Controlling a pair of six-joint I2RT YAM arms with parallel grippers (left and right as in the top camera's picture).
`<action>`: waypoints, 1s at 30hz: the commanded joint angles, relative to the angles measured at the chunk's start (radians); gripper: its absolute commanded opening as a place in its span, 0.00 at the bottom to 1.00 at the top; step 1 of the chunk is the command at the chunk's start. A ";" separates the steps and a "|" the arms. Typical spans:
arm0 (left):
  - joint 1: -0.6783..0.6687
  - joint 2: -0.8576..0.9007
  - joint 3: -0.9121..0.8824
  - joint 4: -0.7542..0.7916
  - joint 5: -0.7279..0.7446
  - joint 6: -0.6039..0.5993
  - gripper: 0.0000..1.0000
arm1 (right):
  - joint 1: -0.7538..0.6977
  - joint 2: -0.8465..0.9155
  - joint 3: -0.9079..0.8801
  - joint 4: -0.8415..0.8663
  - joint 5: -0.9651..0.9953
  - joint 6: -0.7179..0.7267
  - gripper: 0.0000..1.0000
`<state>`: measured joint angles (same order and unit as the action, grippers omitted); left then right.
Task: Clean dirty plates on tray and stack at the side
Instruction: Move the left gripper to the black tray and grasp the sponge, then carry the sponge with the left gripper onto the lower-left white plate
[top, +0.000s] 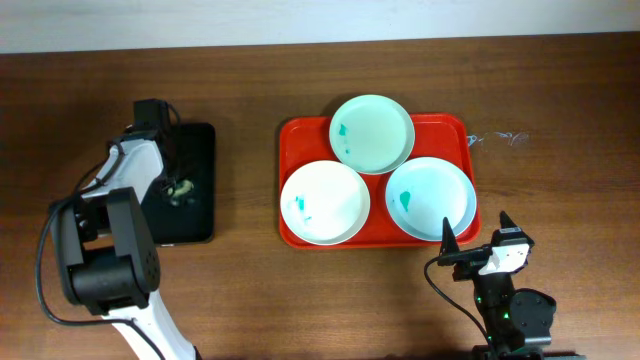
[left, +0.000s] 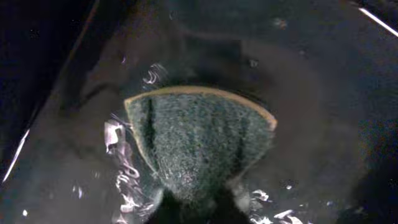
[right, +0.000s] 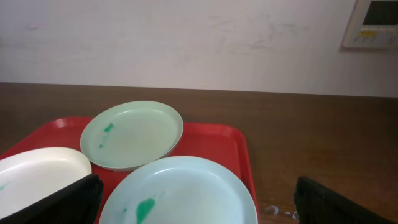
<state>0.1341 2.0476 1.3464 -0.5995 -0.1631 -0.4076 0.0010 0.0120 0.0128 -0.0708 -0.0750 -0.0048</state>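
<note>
Red tray (top: 456, 127) runs long 9-to-3, three plates (top: 372, 132) on it. My right claw (top: 476, 226) is spread wide at its 5 o'clock; left claw (top: 178, 188) is pinching a sponge (left: 199, 143).

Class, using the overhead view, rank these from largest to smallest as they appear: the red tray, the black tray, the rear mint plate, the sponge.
1. red tray
2. black tray, though partly hidden
3. mint plate
4. sponge

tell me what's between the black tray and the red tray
Nothing sits there: only a bare strip of the wooden table separates the black tray from the red tray. The overhead view shows this.
</note>
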 joint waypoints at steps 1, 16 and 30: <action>0.013 0.058 0.030 -0.082 -0.043 0.008 0.00 | 0.007 -0.006 -0.007 -0.003 0.005 -0.006 0.98; 0.012 0.077 0.661 -0.719 0.066 0.008 0.00 | 0.007 -0.006 -0.007 -0.003 0.005 -0.006 0.99; -0.116 -0.113 0.635 -0.842 0.388 0.204 0.00 | 0.007 -0.007 -0.007 -0.003 0.005 -0.006 0.99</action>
<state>0.1181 2.0346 1.9591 -1.3930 0.0898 -0.2852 0.0010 0.0120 0.0128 -0.0708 -0.0750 -0.0048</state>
